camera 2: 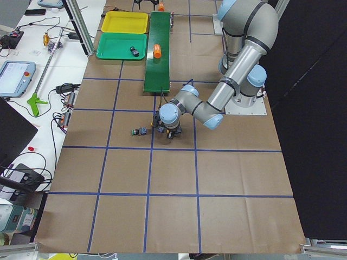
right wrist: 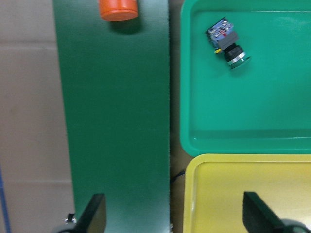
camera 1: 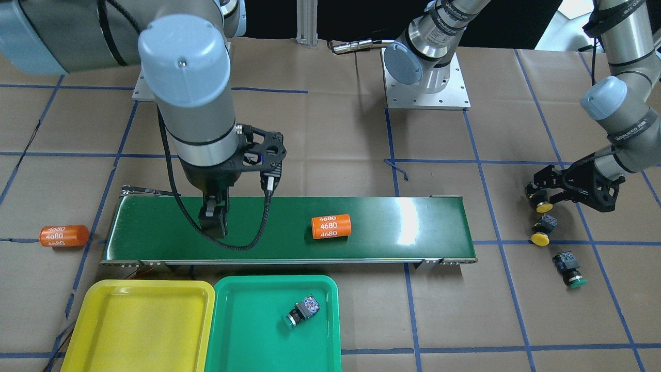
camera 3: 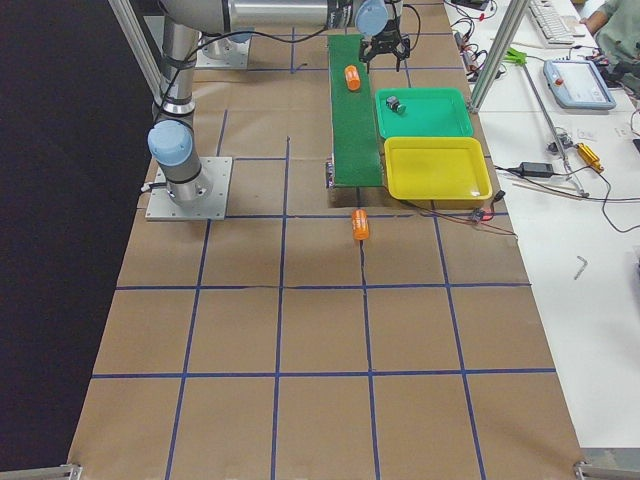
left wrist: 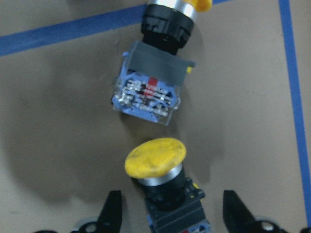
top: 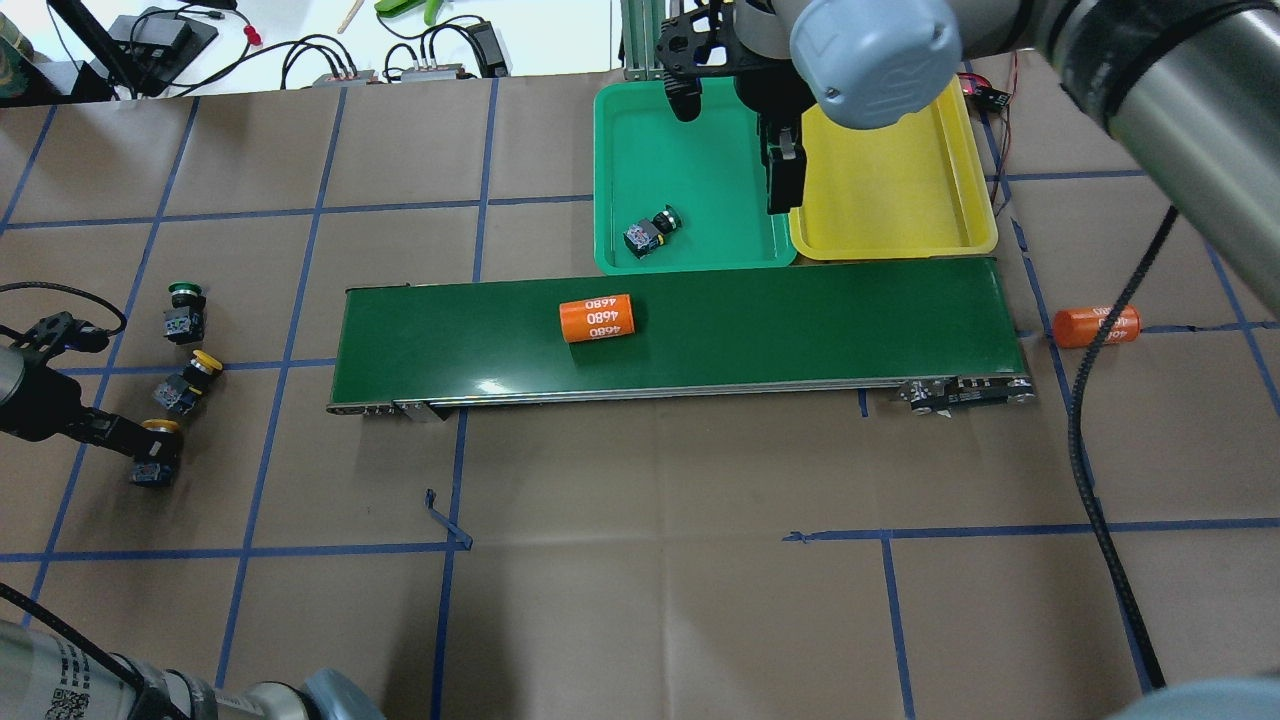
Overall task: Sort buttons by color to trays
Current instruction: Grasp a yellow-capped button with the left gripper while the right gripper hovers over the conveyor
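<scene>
- While the left gripper is hovering low over the table, its two fingers are standing apart on either side of a yellow button. A gap is showing on each side, so the gripper is open and not yet gripping.
- That button is lying on its side on the brown paper, its domed cap pointing toward a second yellow button just beside it.
- A green button is lying near those two, also on the table.
- Another green button is already lying in the green tray. The yellow tray touching it is showing no button.
- The right gripper is hanging open, holding nothing, above the near edges of the dark-green conveyor belt and the yellow tray.
- One orange cylinder is sitting on the belt, and another is lying on the table past the belt's end.
- The step in hand is looking like the grasp of the first yellow button, with one of the four buttons sorted.
- The next move is likely calling for the fingers to close squarely on the blocky body without nudging the neighbouring button. A lift would follow, then a carry toward the yellow tray, which is well apart at the table's other end.
</scene>
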